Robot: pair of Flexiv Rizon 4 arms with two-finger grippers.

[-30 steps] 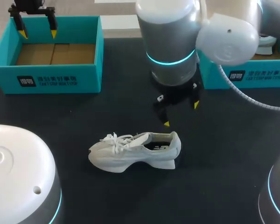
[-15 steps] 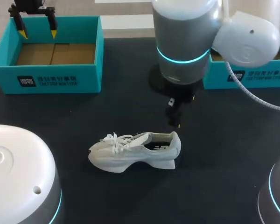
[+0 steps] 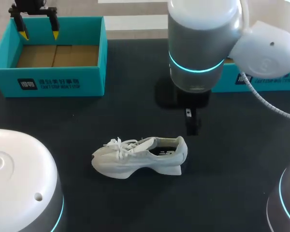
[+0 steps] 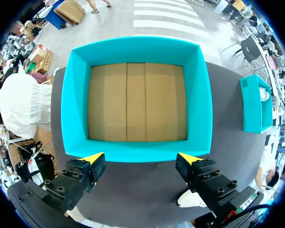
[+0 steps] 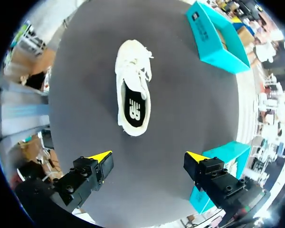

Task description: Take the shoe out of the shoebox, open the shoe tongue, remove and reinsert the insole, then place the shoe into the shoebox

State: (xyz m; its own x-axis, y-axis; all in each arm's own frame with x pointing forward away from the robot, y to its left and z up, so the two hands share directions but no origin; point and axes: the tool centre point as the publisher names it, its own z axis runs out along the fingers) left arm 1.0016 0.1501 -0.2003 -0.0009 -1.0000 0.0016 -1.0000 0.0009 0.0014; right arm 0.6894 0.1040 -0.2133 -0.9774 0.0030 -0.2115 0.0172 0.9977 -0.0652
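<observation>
We see bright, even light falling from above onto the dark, matte worktop (image 3: 241, 159). Our right arm (image 3: 200, 43) throws a soft dark patch beneath itself, the white shoe (image 3: 135, 162) only a thin shadow along its sole; the arm's pale shell carries a mild sheen

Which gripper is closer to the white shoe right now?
Right. The right gripper hangs open near the heel of the shoe; the left gripper is far off, over the empty shoebox.
</observation>
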